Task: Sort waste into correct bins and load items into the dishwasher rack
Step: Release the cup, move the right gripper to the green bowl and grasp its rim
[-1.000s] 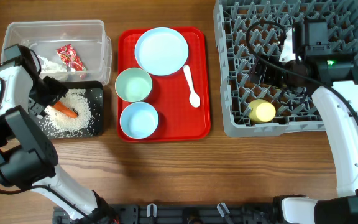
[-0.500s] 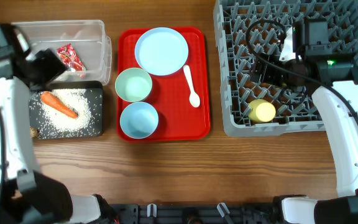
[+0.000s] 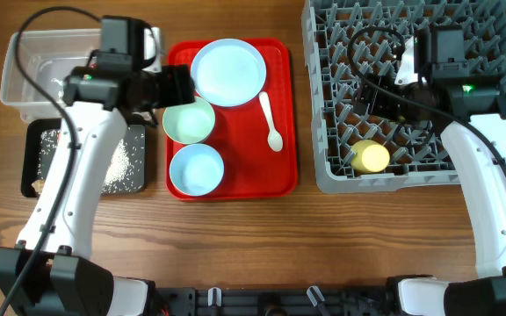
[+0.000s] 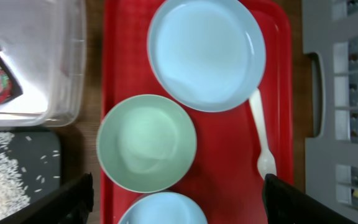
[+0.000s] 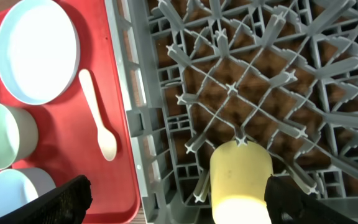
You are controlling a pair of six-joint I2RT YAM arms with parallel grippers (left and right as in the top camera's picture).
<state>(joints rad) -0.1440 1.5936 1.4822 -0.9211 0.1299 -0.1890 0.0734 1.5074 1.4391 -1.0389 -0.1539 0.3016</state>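
left tool now seemingly over bowl

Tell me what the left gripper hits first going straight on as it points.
Probably the mint bowl, straight below the left gripper's open fingers; the blue bowl's rim lies close, so depth leaves doubt.

Furniture: one brown wooden plank surface, grain running left to right, darker streaks alternating with lighter bands, matte finish. It fills the overhead view to every edge. A black metal rail lies along its near edge. Lighting is even and diffuse; shadows on the wood are soft.
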